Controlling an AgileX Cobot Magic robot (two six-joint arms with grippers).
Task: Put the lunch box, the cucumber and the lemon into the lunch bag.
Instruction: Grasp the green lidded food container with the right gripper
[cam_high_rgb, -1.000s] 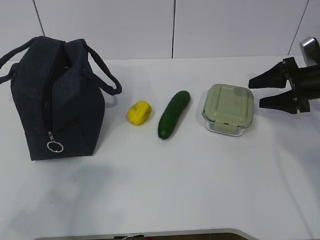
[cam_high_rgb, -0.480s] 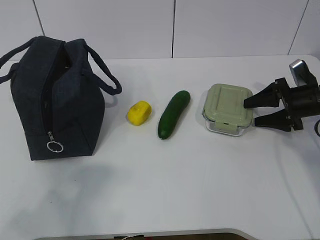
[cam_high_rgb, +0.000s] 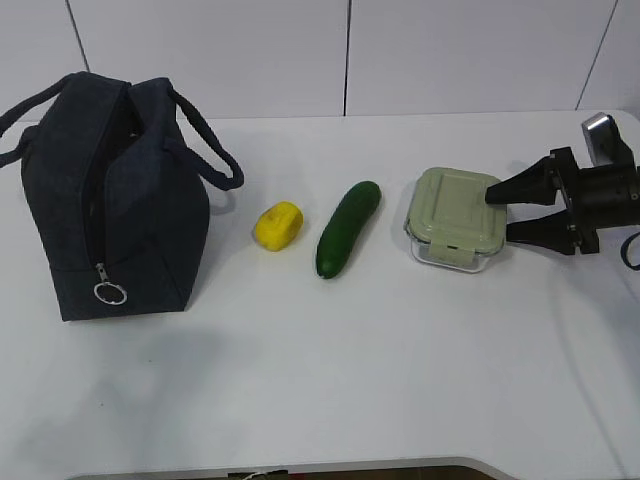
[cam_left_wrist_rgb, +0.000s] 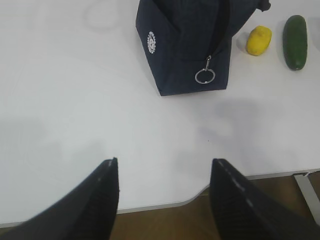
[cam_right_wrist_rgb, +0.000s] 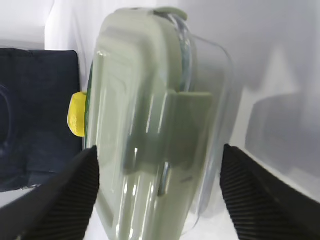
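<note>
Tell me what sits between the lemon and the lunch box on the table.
In the exterior view, only the cucumber lies between the lemon and the lunch box, angled on the table and touching neither.

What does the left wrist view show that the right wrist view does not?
Only the left wrist view shows the bag's zipper ring, the table's front edge and the open left gripper, which hangs above bare table. Only the right wrist view shows the lunch box, close up, between the fingers of the open right gripper. Both show the navy lunch bag, the cucumber and the lemon.
</note>
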